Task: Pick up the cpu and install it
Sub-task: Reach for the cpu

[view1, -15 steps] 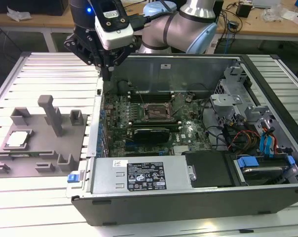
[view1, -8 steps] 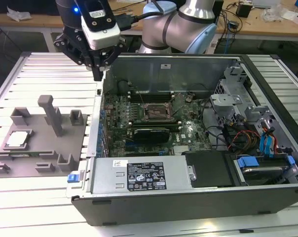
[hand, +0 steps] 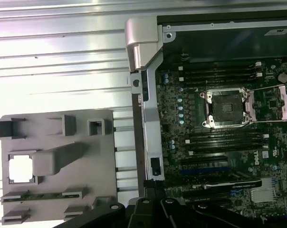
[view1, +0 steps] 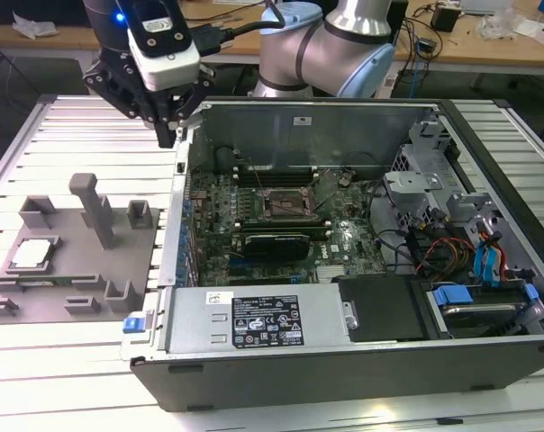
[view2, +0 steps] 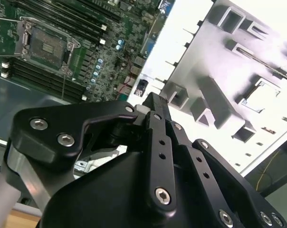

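Observation:
The cpu [view1: 31, 256] is a small pale silvery square. It lies in a recess of the grey fixture plate [view1: 78, 261] on the exterior view's left. It appears as a bright square cpu [hand: 21, 168] in the first wrist view and cpu [view2: 264, 95] in the second. My gripper [view1: 169, 137] hangs high over the back corner of the open computer case [view1: 254, 360], between plate and case, well away from the cpu. Its fingers [view2: 157, 107] are shut with nothing between them. The empty dark socket [view1: 285, 205] sits open on the green motherboard, also socket [hand: 226, 108].
An upright post [view1: 96, 209] and low blocks rise from the fixture plate. The case's side wall [hand: 142, 47] stands between plate and motherboard. Memory slots, a card, cables and blue drive clips [view1: 452, 295] fill the case. The slatted metal table [view1: 65, 360] lies around it.

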{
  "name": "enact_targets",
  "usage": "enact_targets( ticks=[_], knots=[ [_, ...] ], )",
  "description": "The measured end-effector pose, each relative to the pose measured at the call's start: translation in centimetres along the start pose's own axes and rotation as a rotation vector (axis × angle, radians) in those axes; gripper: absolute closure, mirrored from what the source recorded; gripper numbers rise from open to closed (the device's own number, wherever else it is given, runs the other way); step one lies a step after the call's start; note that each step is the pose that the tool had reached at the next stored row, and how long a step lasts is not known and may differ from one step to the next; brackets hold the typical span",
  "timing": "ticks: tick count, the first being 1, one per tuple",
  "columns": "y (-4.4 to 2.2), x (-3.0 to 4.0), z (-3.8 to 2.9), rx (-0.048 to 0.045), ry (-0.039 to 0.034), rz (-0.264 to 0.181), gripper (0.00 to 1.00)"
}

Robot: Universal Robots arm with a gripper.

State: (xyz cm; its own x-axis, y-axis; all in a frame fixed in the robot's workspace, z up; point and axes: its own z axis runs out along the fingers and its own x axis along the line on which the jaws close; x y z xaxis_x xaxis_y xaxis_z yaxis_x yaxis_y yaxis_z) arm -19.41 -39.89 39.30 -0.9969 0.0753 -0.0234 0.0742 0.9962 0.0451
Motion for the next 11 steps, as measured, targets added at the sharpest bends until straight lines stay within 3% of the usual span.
enact_targets(
  ticks=[11],
  knots=[
    [-0.11, 1.41, 0.00, 0.0000, 0.0000, 0.000, 0.89]
  ],
)
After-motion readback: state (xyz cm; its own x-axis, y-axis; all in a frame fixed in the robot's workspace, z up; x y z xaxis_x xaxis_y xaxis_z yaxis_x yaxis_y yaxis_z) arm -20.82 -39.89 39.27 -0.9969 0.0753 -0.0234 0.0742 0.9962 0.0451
